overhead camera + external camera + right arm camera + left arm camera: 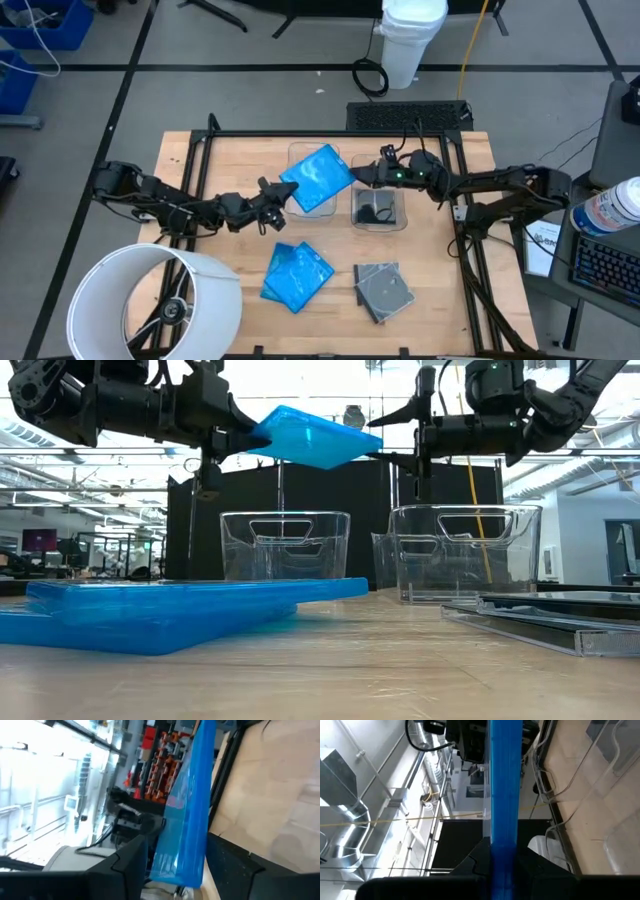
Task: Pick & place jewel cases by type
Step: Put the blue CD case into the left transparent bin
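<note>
The left claw (283, 194) is pinched shut on one corner of a bright blue see-through square plastic case (319, 175). It holds the case up in the air, tilted, over the left clear plastic bin (313, 208). The low view shows the case well above the bin's rim, not inside it.

The right claw (362, 176) is at the other side of the same blue case. Its two fingers are partly apart, one on each side of the case's edge. I cannot tell if they are touching it yet.

More blue cases (296, 274) lie in a pile on the wooden worktop (230, 160), near the front. A pile of dark grey smoky cases (383, 289) lies beside them. The right clear plastic bin (379, 208) has something dark in it.

What could go wrong? The left claw only has a small corner, so the smooth case could slip or swing. If one claw lets go before the other has a good hold, the case could fall, hit the bin's rim and land on the worktop. If both pull at once, the thin plastic could bend or crack.
</note>
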Available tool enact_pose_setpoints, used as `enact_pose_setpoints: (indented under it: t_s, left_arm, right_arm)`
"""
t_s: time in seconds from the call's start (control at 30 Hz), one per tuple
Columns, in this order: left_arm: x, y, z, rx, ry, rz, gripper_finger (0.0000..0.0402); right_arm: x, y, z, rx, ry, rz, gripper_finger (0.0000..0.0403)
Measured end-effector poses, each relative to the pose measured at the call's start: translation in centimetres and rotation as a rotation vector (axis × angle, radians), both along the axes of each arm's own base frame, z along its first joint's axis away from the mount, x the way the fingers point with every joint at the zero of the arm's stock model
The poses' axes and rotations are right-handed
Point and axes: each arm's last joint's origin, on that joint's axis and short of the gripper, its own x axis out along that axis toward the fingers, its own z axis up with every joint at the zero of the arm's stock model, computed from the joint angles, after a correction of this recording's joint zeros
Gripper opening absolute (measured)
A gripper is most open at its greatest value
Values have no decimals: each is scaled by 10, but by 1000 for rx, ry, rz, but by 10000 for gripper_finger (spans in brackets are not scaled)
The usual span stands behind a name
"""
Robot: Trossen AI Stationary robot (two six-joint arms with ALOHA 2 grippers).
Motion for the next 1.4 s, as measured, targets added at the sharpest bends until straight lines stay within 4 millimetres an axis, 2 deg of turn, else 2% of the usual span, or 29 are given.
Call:
enact_pose_setpoints:
  t_s: [0.33,0.7,1.27,1.4]
  left_arm:
    - [0,0,0,-1,0,-21,42]
    - [2,11,-2,-33,-3,-45,42]
    - [5,22,-8,-51,10,-54,42]
    - [5,22,-10,-51,19,-41,43]
  right_arm:
    - [7,-2,-13,16,35,12,165]
    - [6,-2,-9,-1,1,11,157]
    - [6,-2,-11,-62,21,22,38]
    - [6,-2,-12,-110,31,22,28]
